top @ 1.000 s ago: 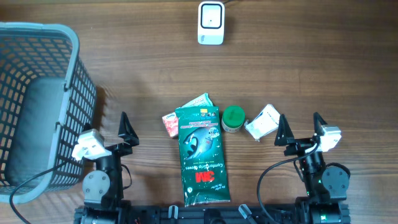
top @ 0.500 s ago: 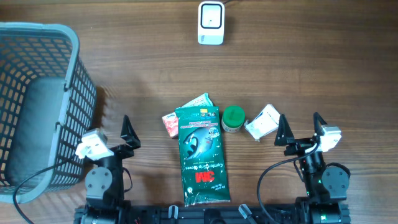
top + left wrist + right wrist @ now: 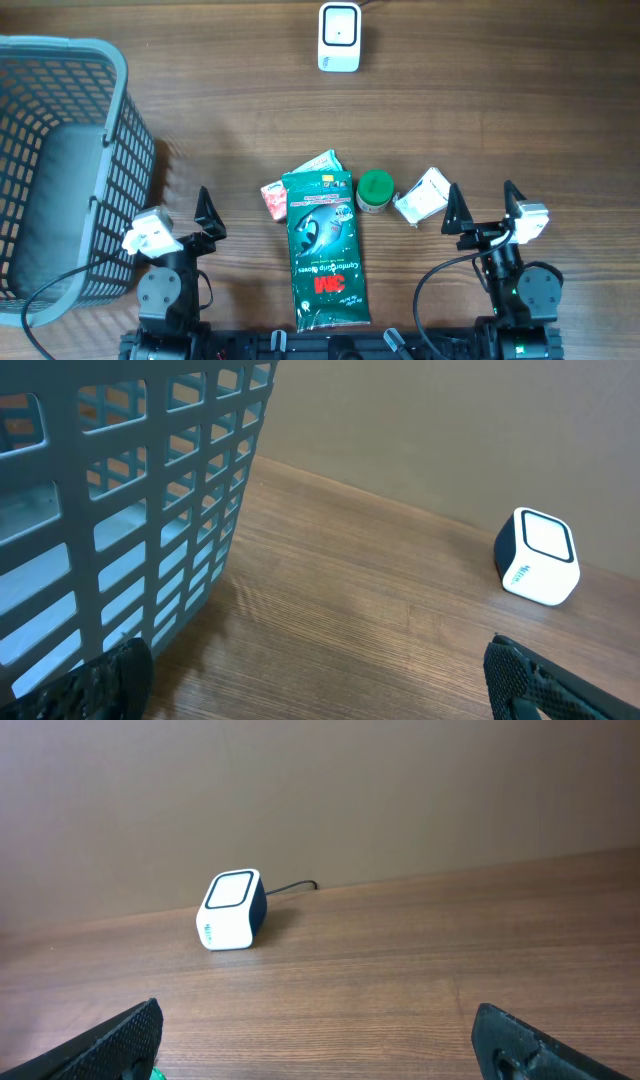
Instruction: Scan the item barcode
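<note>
Overhead: left end effector [image 3: 320,675] and right end effector [image 3: 482,205] both wide open, empty. Packet [image 3: 322,250] lies flat on table [image 3: 500,100] between them (tub [image 3: 375,190] just beside it); scanner [image 3: 339,37] well apart.

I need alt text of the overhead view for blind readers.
A green 3M packet lies on a wooden table left of a green-lidded jar and a white box. A scanner stands at the far edge, a grey basket at left; the left pincer and right pincer are open.
</note>
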You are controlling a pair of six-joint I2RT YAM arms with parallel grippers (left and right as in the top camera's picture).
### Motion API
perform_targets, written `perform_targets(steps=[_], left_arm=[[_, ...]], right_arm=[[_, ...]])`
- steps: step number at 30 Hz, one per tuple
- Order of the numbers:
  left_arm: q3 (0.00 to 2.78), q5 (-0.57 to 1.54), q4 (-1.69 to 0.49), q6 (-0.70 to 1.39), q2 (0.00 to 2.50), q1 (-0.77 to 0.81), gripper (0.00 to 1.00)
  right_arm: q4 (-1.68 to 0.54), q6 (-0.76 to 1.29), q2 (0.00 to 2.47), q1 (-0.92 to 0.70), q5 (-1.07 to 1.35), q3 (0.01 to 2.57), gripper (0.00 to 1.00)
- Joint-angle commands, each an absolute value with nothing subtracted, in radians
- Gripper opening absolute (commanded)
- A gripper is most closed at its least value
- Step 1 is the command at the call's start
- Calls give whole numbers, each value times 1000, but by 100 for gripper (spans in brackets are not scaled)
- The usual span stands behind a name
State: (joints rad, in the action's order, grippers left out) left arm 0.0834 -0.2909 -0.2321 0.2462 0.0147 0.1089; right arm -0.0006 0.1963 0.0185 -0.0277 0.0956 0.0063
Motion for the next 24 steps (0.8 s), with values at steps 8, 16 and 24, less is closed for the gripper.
perform_targets(steps=[8,16,24], left_arm=[[76,-304,-230,251,7,102,100],[76,-304,-230,251,7,102,100],[76,-304,-230,251,7,102,100]], right_arm=[[3,186,14,-29,89,5,100],[3,186,14,-29,88,5,100],[37,673,14,-29,458,6,100]])
